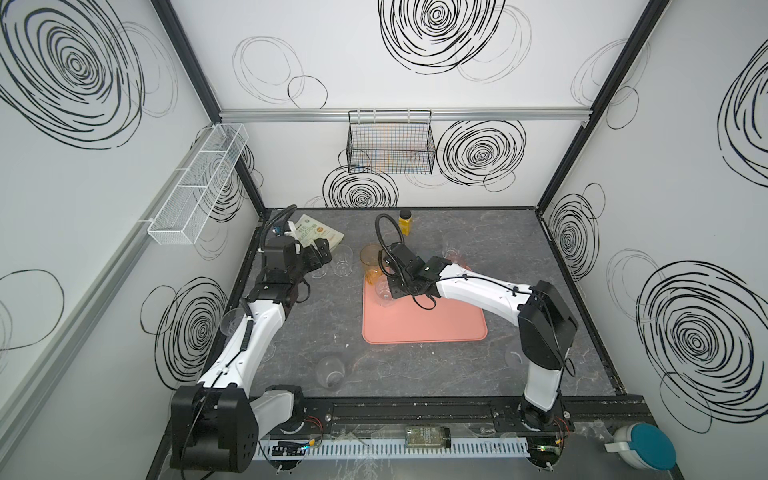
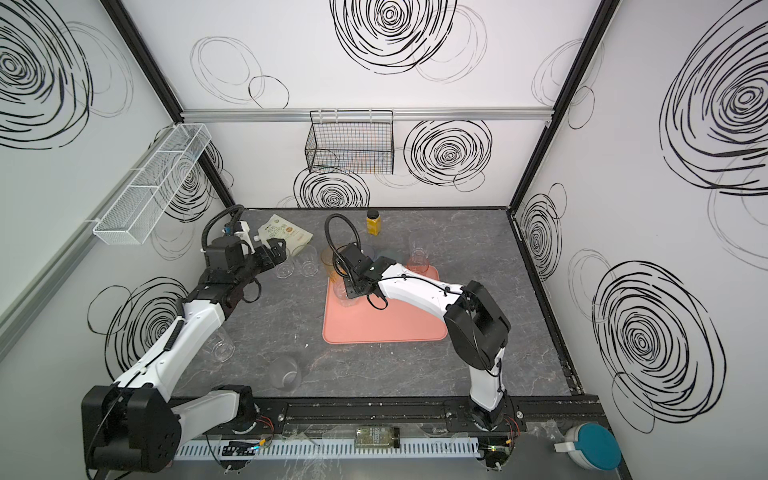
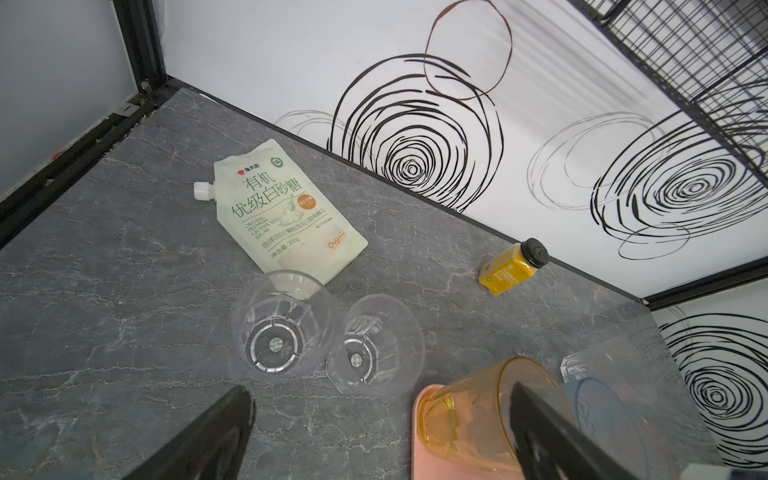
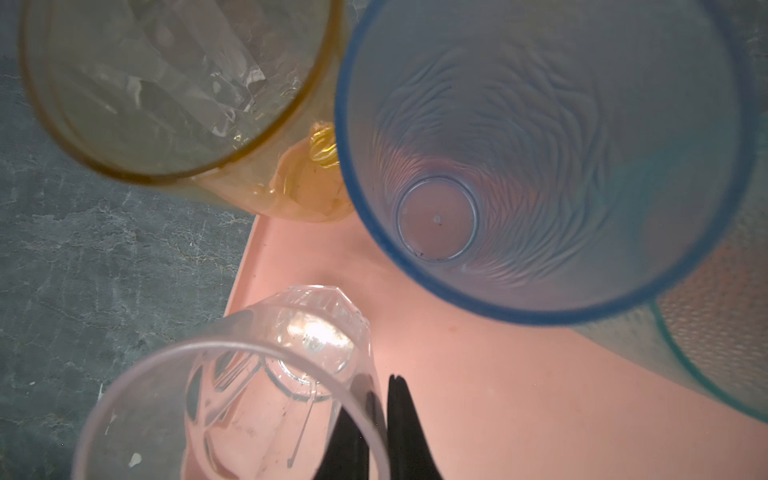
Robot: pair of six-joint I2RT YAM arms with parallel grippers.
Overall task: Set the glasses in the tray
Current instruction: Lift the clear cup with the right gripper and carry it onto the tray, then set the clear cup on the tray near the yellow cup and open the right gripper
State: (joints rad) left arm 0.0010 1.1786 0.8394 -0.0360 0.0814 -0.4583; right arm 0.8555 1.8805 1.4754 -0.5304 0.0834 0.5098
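Currently right tool [image 4: 374, 397] pinches clear tumbler [image 4: 232, 395] by its rim, probably to seat it in the pink tray [image 4: 478, 374] corner. Left tool [image 1: 324, 258] wide, staged for tabletop tumblers [image 3: 282, 328].

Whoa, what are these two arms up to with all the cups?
They're gathering glasses onto the pink tray. The right gripper pinches the rim of a clear glass at the tray's corner, beside the orange glass and blue glass. The left gripper hangs open over a second clear glass on the table.
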